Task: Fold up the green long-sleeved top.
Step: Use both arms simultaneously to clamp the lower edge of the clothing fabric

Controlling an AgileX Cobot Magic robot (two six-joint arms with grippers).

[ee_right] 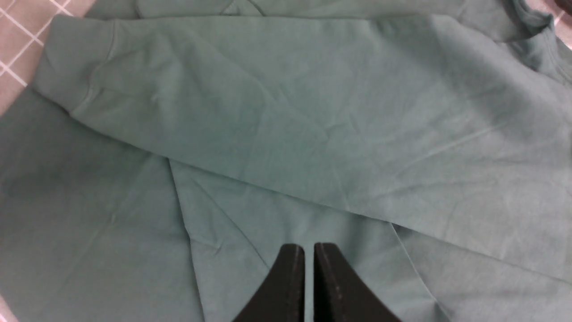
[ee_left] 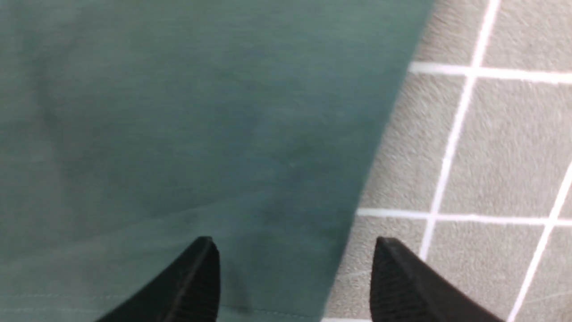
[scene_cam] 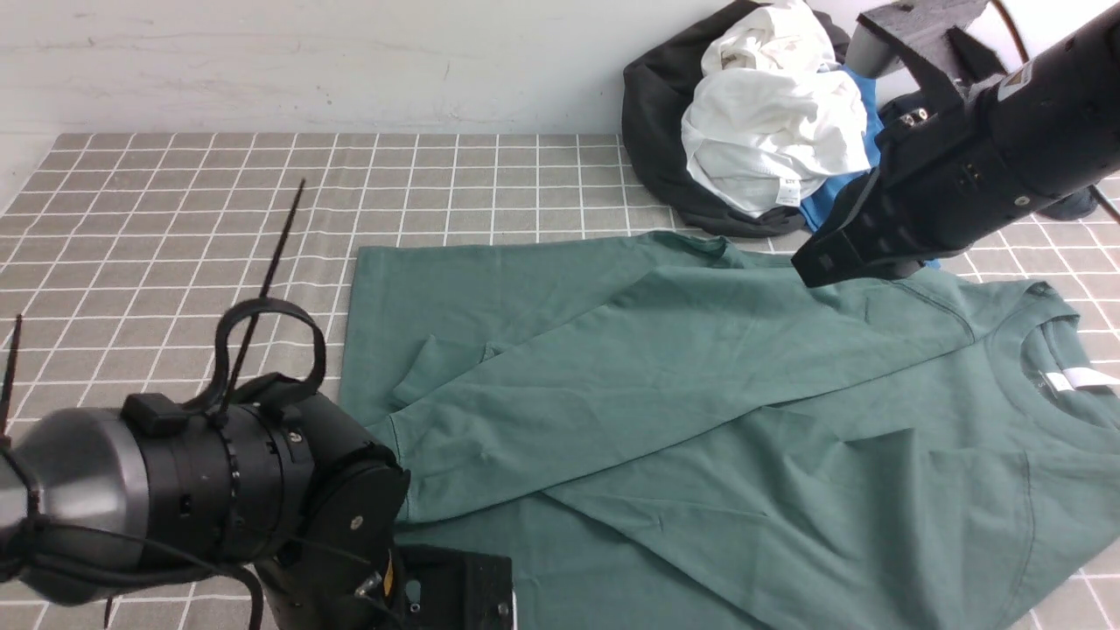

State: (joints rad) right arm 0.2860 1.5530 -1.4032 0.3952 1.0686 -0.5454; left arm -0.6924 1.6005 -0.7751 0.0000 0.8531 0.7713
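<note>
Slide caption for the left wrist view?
Open left hand straddling the edge of the green top on the checked tablecloth.

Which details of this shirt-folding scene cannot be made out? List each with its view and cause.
Front view: the left arm hides the left hand and the green top's near corner.
Front view: the bottom edge cuts off the top's near side.
Front view: the neck label is too small to read.
Left wrist view: blur hides whether that hand touches the cloth.

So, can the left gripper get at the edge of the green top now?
Probably yes: the left gripper is open over the green top, whose edge runs between its fingertips, nothing blocking.
</note>
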